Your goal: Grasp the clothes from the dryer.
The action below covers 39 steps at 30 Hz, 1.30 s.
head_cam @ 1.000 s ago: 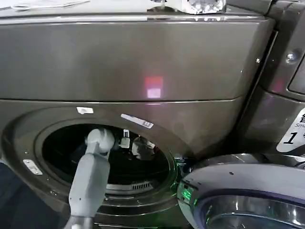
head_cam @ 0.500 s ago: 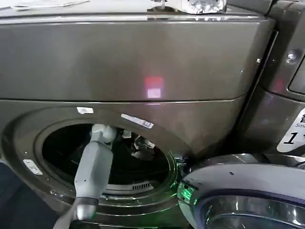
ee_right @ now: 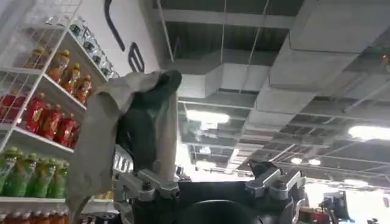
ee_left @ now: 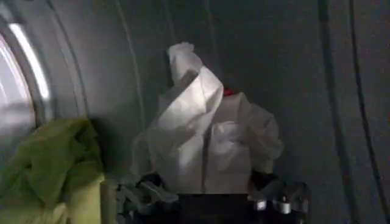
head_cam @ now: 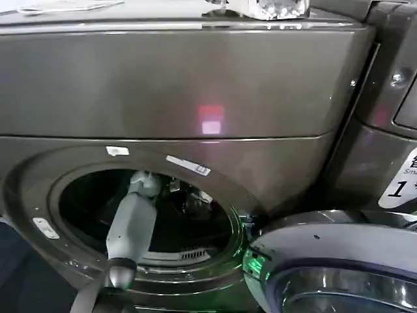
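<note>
The dryer (head_cam: 195, 85) is a dark grey-brown front-loader with its round porthole (head_cam: 143, 212) open. My left arm (head_cam: 130, 228) reaches through the porthole into the drum. In the left wrist view a white crumpled bundle of clothes (ee_left: 207, 140) stands on the drum wall. It lies right between the spread fingers of my left gripper (ee_left: 207, 189), which is open. A lime-green garment (ee_left: 52, 164) lies beside it, outside the fingers. My right gripper (ee_right: 210, 179) is open and points up at a ceiling, with a greyish cloth (ee_right: 116, 134) draped over one finger.
The dryer's round door (head_cam: 332, 267) hangs open at the lower right, close to the porthole rim. A white "1" sticker (head_cam: 399, 184) shows at the right edge. Store shelves with bottles (ee_right: 36, 122) stand beside the right gripper.
My left arm has pushed deeper into the drum, its wrist sinking farther past the porthole rim.
</note>
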Each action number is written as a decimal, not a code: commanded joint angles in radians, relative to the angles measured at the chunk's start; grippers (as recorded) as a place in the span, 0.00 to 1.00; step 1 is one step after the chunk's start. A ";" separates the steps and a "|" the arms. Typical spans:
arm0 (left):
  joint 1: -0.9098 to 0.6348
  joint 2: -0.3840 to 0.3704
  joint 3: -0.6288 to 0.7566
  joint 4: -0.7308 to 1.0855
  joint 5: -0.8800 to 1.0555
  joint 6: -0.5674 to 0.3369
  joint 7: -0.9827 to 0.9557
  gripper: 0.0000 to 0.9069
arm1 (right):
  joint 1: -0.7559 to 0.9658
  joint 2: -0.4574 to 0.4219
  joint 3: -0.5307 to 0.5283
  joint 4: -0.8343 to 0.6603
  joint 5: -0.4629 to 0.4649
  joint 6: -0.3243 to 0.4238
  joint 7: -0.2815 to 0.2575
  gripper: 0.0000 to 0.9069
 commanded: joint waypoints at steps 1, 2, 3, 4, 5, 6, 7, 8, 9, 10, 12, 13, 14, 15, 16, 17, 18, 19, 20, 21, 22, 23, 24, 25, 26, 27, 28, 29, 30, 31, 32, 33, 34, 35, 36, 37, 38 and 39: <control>0.025 0.003 0.004 -0.058 -0.021 0.008 -0.085 0.00 | 0.005 0.005 -0.001 -0.003 -0.002 0.001 0.003 1.00; 0.028 0.005 0.006 -0.069 -0.030 0.008 -0.114 0.00 | 0.005 0.007 -0.003 -0.003 -0.004 0.001 0.005 1.00; 0.032 0.006 0.006 -0.080 -0.046 0.015 -0.150 0.00 | 0.005 0.008 -0.003 -0.002 -0.004 0.001 0.005 1.00; 0.037 0.008 0.006 -0.095 -0.076 0.027 -0.189 0.00 | 0.004 0.007 -0.003 -0.002 -0.004 0.001 0.005 1.00; 0.046 0.007 -0.004 -0.115 -0.118 0.033 -0.196 0.00 | 0.003 0.007 -0.003 0.000 -0.004 -0.001 0.005 1.00; 0.061 0.007 -0.011 -0.143 -0.158 0.042 -0.225 0.00 | 0.002 0.006 0.000 -0.001 -0.004 -0.001 0.004 1.00; 0.074 0.005 -0.014 -0.167 -0.178 0.054 -0.273 0.00 | 0.001 0.005 0.001 -0.003 -0.004 -0.001 0.004 1.00; 0.086 0.003 -0.013 -0.178 -0.212 0.064 -0.355 0.00 | 0.001 0.005 0.001 -0.003 -0.004 -0.001 0.004 1.00; 0.091 0.001 -0.010 -0.176 -0.245 0.067 -0.428 0.00 | 0.002 0.005 0.001 -0.001 -0.004 -0.001 0.005 1.00; 0.093 -0.003 -0.002 -0.166 -0.293 0.079 -0.515 0.00 | 0.004 0.005 -0.002 0.000 -0.004 -0.002 0.005 1.00; 0.100 -0.010 -0.004 -0.160 -0.334 0.081 -0.586 0.00 | 0.007 0.007 -0.007 0.008 -0.001 0.000 0.008 1.00; 0.109 -0.013 0.001 -0.164 -0.346 0.089 -0.644 0.00 | 0.008 0.009 -0.009 0.015 0.002 -0.005 0.009 1.00; 0.118 -0.016 0.006 -0.172 -0.365 0.101 -0.701 0.00 | 0.008 0.013 -0.007 0.028 -0.002 -0.029 0.008 1.00; 0.126 -0.021 0.016 -0.172 -0.402 0.121 -0.788 0.00 | 0.008 0.014 -0.006 0.038 -0.002 -0.050 0.013 1.00; 0.132 -0.025 0.018 -0.177 -0.437 0.139 -0.813 0.00 | 0.008 0.014 -0.006 0.040 -0.001 -0.053 0.017 1.00; 0.137 -0.027 0.025 -0.181 -0.477 0.152 -0.896 0.00 | 0.007 0.013 -0.007 0.033 -0.003 -0.031 0.017 1.00; 0.147 -0.032 0.024 -0.197 -0.511 0.176 -0.945 0.00 | 0.005 0.015 -0.011 0.029 0.001 -0.004 0.012 1.00; 0.162 -0.035 0.022 -0.220 -0.540 0.199 -0.963 0.00 | 0.006 0.017 -0.015 0.029 0.002 -0.001 0.011 1.00; 0.188 -0.034 0.026 -0.256 -0.561 0.205 -0.964 0.00 | 0.006 0.019 -0.016 0.031 0.001 -0.004 0.008 1.00; 0.202 -0.034 0.028 -0.279 -0.571 0.219 -0.981 0.00 | 0.008 0.018 -0.017 0.031 0.000 -0.003 0.010 1.00; 0.215 -0.038 0.028 -0.292 -0.595 0.235 -1.022 0.00 | 0.009 0.018 -0.019 0.031 -0.001 -0.003 0.011 1.00; 0.221 -0.041 0.029 -0.297 -0.613 0.237 -1.065 0.00 | 0.011 0.018 -0.021 0.031 -0.001 -0.004 0.011 1.00; 0.226 -0.043 0.035 -0.306 -0.644 0.250 -1.106 0.00 | 0.012 0.016 -0.023 0.031 -0.001 -0.003 0.014 1.00; 0.230 -0.045 0.036 -0.316 -0.711 0.287 -1.155 0.00 | 0.013 0.016 -0.023 0.032 -0.001 -0.004 0.014 1.00; 0.233 -0.048 0.038 -0.327 -0.782 0.303 -1.188 0.00 | 0.012 0.015 -0.023 0.031 -0.001 -0.004 0.014 1.00; 0.243 -0.053 0.041 -0.357 -0.838 0.346 -1.251 0.00 | 0.014 0.014 -0.022 0.031 0.000 -0.001 0.016 1.00; 0.269 -0.057 0.042 -0.397 -0.858 0.378 -1.272 0.00 | 0.014 0.015 -0.021 0.031 0.001 0.001 0.017 1.00; 0.291 -0.057 0.047 -0.432 -0.893 0.391 -1.278 0.00 | 0.015 0.017 -0.021 0.029 0.001 0.004 0.017 1.00; 0.310 -0.056 0.052 -0.462 -0.919 0.433 -1.292 0.00 | 0.016 0.017 -0.022 0.028 0.001 0.004 0.017 1.00; 0.321 -0.057 0.053 -0.485 -0.937 0.449 -1.288 0.00 | 0.018 0.018 -0.025 0.029 0.002 0.004 0.017 1.00; 0.334 -0.057 0.055 -0.500 -0.951 0.458 -1.286 0.00 | 0.021 0.018 -0.027 0.031 0.001 0.003 0.018 1.00; 0.342 -0.059 0.060 -0.510 -0.947 0.453 -1.285 0.00 | 0.023 0.019 -0.031 0.034 0.002 0.002 0.019 1.00; 0.346 -0.063 0.058 -0.511 -0.945 0.449 -1.288 0.00 | 0.025 0.019 -0.033 0.036 0.001 0.000 0.018 1.00; 0.347 -0.067 0.054 -0.512 -0.948 0.451 -1.288 0.00 | 0.024 0.019 -0.033 0.036 0.002 -0.001 0.019 1.00; 0.348 -0.070 0.051 -0.513 -0.959 0.451 -1.296 0.00 | 0.023 0.019 -0.032 0.035 0.002 -0.001 0.019 1.00; 0.349 -0.066 0.049 -0.516 -0.974 0.451 -1.300 0.00 | 0.021 0.019 -0.030 0.033 0.002 -0.001 0.020 1.00; 0.349 -0.064 0.050 -0.517 -0.979 0.454 -1.304 0.00 | 0.020 0.019 -0.029 0.032 0.002 -0.001 0.020 1.00; 0.349 -0.063 0.049 -0.518 -0.979 0.455 -1.301 0.00 | 0.017 0.019 -0.026 0.030 0.002 -0.001 0.020 1.00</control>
